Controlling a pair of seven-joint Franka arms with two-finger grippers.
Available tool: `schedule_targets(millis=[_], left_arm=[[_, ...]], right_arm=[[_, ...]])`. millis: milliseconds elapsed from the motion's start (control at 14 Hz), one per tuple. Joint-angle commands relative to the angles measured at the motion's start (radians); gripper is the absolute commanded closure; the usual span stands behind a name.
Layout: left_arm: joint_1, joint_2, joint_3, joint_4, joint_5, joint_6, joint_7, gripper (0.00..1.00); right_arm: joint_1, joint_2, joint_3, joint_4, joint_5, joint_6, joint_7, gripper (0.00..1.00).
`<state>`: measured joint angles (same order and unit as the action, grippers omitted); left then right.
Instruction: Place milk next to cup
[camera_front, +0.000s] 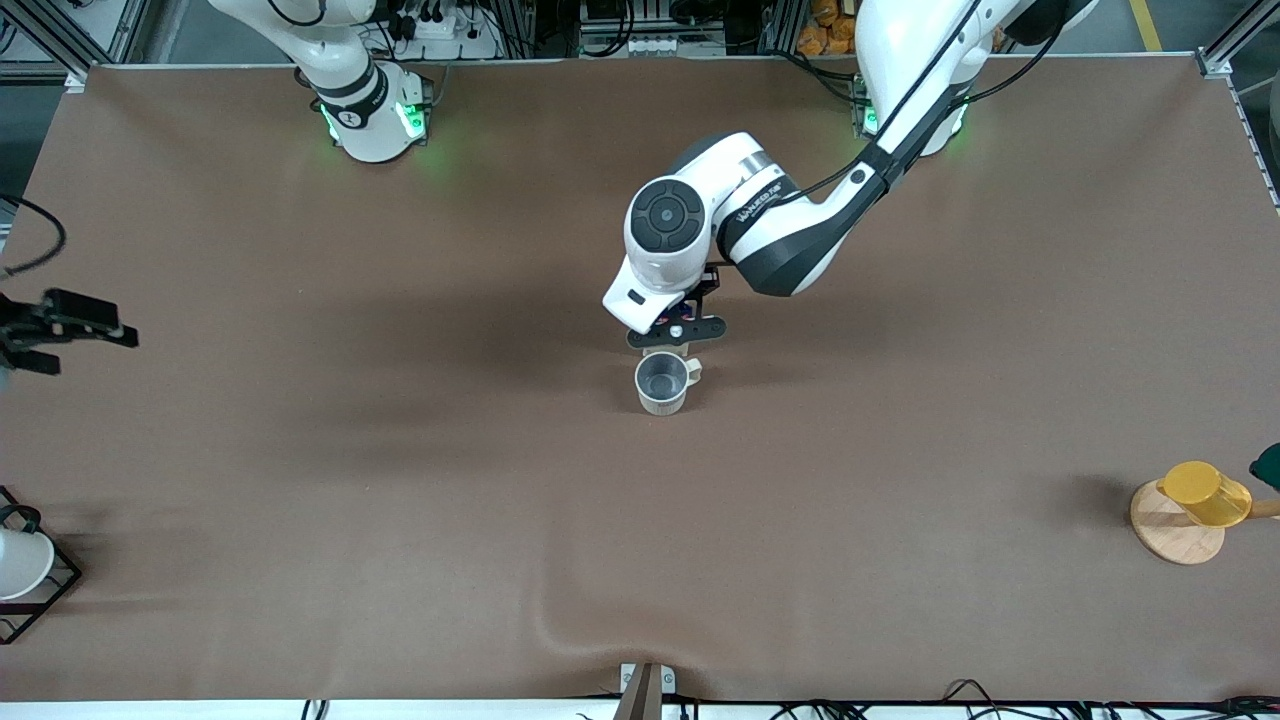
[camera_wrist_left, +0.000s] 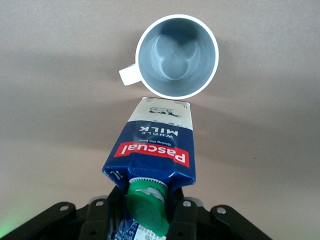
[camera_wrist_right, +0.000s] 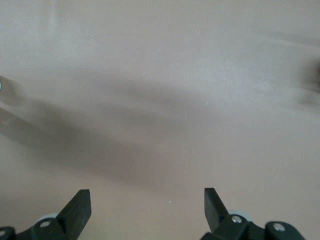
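One carton of milk (camera_wrist_left: 152, 150) is pinched in my left gripper (camera_wrist_left: 145, 212), just beside the cup (camera_wrist_left: 177, 56); my right gripper (camera_wrist_right: 147, 202) moves, spread, over bare table (camera_front: 400, 480).

Even overhead light casts soft, broad shadows on the brown table (camera_front: 400, 480); right wrist view slightly hazy.
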<state>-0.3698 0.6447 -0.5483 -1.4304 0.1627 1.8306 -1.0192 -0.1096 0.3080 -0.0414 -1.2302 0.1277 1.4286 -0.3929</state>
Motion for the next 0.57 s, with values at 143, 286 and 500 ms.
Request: schedule_targets(millis=[143,286,500], left_arm=[[-0.027,0.032,0.022,0.033,0.029,0.001,-0.002,0.57],[-0.035,0.030,0.036,0.033,0.029,0.006,-0.004,0.00],[-0.035,0.003,0.031,0.038,0.026,0.004,-0.016,0.00]], right_arm=[[-0.002,-0.173,0.021,-0.173,0.009,0.018,0.137,0.00],[0.008,-0.246,0.021,-0.277,0.004,0.042,0.150,0.00],[0.013,-0.381,0.025,-0.481,0.003,0.168,0.157,0.00]])
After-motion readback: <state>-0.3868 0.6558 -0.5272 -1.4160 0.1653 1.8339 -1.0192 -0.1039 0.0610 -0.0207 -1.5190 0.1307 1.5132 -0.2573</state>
